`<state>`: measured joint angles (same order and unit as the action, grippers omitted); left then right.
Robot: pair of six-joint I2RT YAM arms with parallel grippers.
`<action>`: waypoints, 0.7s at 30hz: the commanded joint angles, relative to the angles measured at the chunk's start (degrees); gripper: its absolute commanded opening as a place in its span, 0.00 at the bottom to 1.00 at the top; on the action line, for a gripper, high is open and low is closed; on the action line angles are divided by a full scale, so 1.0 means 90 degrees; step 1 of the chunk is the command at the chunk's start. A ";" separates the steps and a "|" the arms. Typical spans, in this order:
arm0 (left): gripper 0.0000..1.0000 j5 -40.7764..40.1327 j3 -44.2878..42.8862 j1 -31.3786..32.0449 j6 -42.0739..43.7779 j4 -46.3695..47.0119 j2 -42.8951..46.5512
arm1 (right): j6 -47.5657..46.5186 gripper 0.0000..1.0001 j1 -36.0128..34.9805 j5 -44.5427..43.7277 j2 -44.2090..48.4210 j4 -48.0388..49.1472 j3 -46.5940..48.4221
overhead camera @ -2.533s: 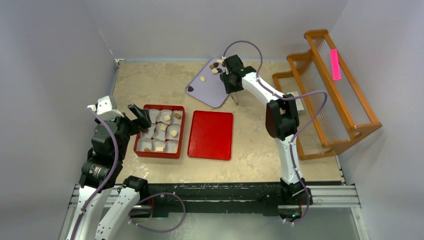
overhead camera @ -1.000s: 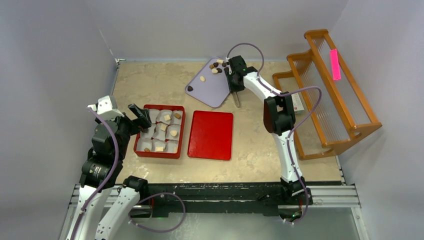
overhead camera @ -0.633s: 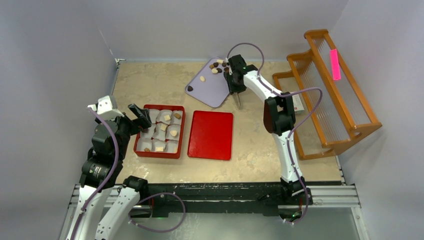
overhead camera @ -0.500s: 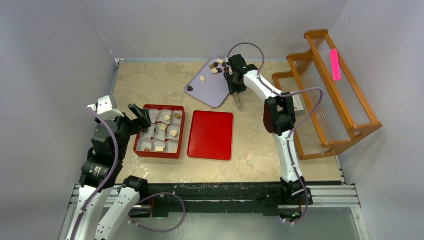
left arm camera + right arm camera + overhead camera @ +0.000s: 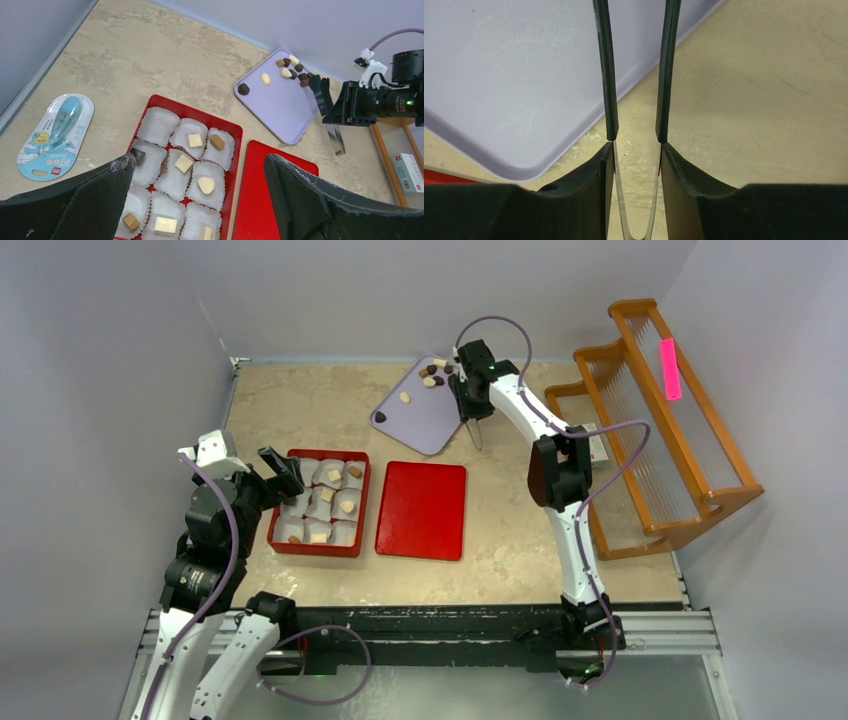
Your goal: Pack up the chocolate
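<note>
Loose chocolate pieces [image 5: 435, 373] lie at the far end of a lavender tray [image 5: 425, 425], shown in the left wrist view as chocolate pieces [image 5: 290, 70] on the tray [image 5: 285, 110]. More pieces sit in white paper cups in the red box [image 5: 278, 538], seen close up as the box [image 5: 235, 175]. My right gripper [image 5: 471, 405] is shut on metal tweezers [image 5: 610, 75] at the tray's right edge. The tweezers' black-tipped arms stand apart with nothing between them. My left gripper [image 5: 200, 165] hovers open over the box, holding nothing.
A red lid [image 5: 421, 510] lies right of the box. A wooden rack [image 5: 660, 420] stands along the right wall with a small white carton [image 5: 407, 172] by it. A blue packaged item [image 5: 55, 135] lies left of the box.
The right gripper with the tweezers has shifted slightly toward the far right, along the tray's edge. The left arm has stayed put.
</note>
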<state>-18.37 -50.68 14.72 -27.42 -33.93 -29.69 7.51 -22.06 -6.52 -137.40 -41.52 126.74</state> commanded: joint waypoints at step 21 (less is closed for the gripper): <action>0.98 0.0087 0.0052 -0.0054 0.0010 0.0274 -0.0023 | -0.0684 0.41 0.0542 0.0346 -0.0222 -0.1058 0.1346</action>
<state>-18.24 -50.68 14.66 -27.42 -33.91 -29.71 3.66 -17.08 -6.50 -138.80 -50.54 137.16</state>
